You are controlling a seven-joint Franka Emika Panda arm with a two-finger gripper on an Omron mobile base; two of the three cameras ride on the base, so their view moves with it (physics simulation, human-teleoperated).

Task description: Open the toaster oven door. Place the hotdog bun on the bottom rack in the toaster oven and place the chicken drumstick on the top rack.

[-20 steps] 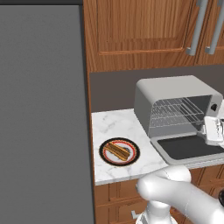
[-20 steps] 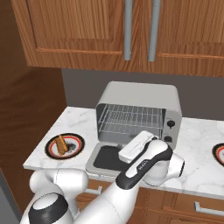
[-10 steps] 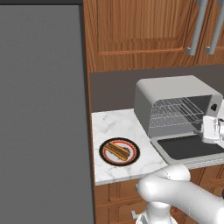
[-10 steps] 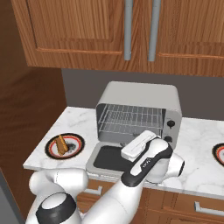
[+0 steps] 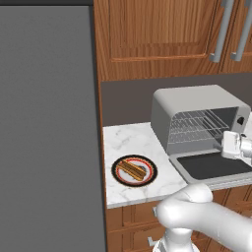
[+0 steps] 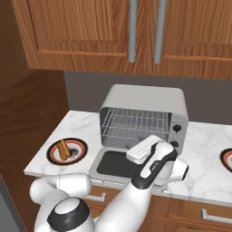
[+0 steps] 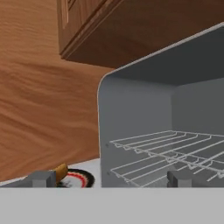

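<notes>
- The oven (image 6: 144, 118) stands on the marble tabletop (image 6: 206, 146) with its door (image 6: 115, 163) folded flat at 6 o'clock — both racks (image 6: 134, 123) bare.
- The gripper (image 7: 111, 178) hovers above the door, facing the cavity; its jaws stand wide apart, holding nothing.
- The plate (image 5: 134, 170) sits well apart at the oven's 9 o'clock, carrying the bun (image 5: 131, 170); the drumstick cannot be told apart.
- A second plate (image 6: 226, 158) lies at 3 o'clock.

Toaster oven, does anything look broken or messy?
No, nothing stands out. The toaster oven has its door lying flat open, both racks are bare and level, and the food sits neatly on its plate.
</notes>
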